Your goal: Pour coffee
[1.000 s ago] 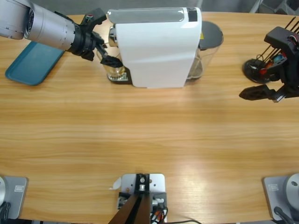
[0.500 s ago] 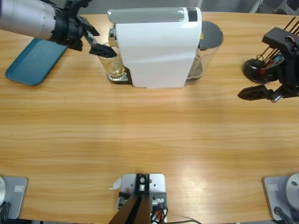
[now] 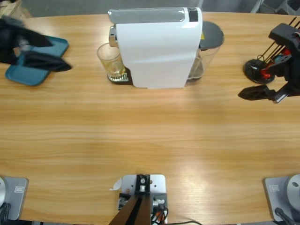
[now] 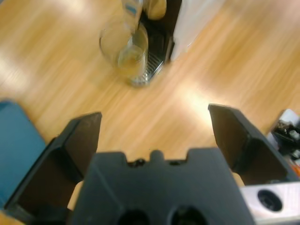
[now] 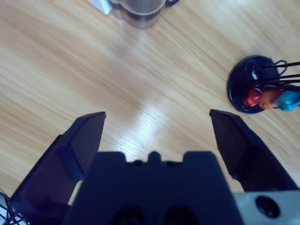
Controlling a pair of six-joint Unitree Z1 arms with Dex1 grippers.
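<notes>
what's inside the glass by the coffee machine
The glass on the coffee machine's drip tray holds only a thin pale yellowish layer at its bottom. No dark coffee shows. The tray under it is mostly covered.

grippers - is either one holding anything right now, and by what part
Nothing is held. The left gripper is open over the table, with the blue tray and the glass at the coffee machine in view. The right gripper is open too, empty.

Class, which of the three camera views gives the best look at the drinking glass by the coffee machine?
The high view shows the glass best: whole and sharp, standing on the drip tray beside the white coffee machine. The left wrist view shows it too, from closer up but blurred. The right wrist view does not show it.
</notes>
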